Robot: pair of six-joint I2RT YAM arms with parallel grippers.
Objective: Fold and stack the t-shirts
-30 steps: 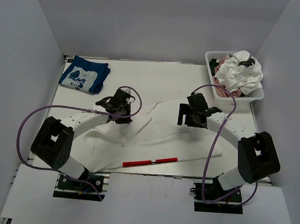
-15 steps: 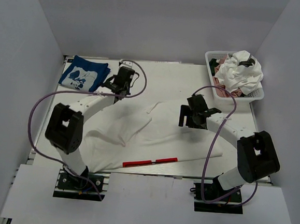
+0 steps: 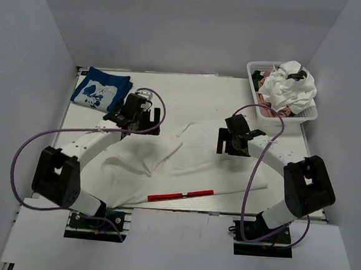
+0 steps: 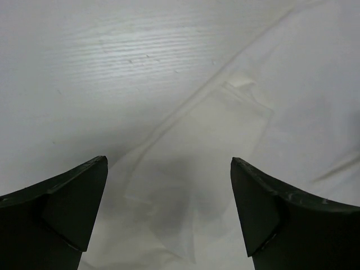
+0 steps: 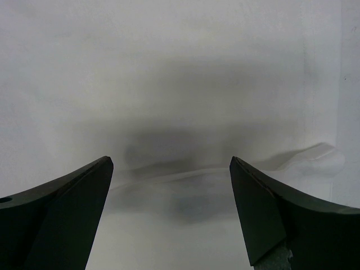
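**Both sets of fingers spread wide above the big white tee, holding nothing**

A large white cloth t-shirt (image 3: 190, 167) lies spread and rumpled across the middle of the pale counter (image 3: 202, 93). A narrow red strip of print (image 3: 180, 196) shows on it at the near edge. The shirt's left part is bunched into soft folds, and its right part lies flatter.

The left fingers (image 4: 62, 214) are above the shirt's far-left edge. They stand wide apart with nothing between them. In the left wrist view, a thin, flat flap of the white cloth lies below the gap, where the shirt meets bare counter.

The right fingers (image 5: 62, 214) are over the shirt's far-right part, equally wide and empty. Below them, the right wrist view shows white cloth with one low ridge running across it. Whether either pair touches the cloth cannot be told.

A folded blue t-shirt with a white graphic (image 3: 101, 90) lies at the far left corner of the counter, well apart from the white one.

At the far right corner stands a white plastic mesh basket (image 3: 256, 66). A crumpled plain white t-shirt (image 3: 289, 87) is heaped in it above the rim, with a dusty-pink t-shirt (image 3: 275, 111) beneath it.
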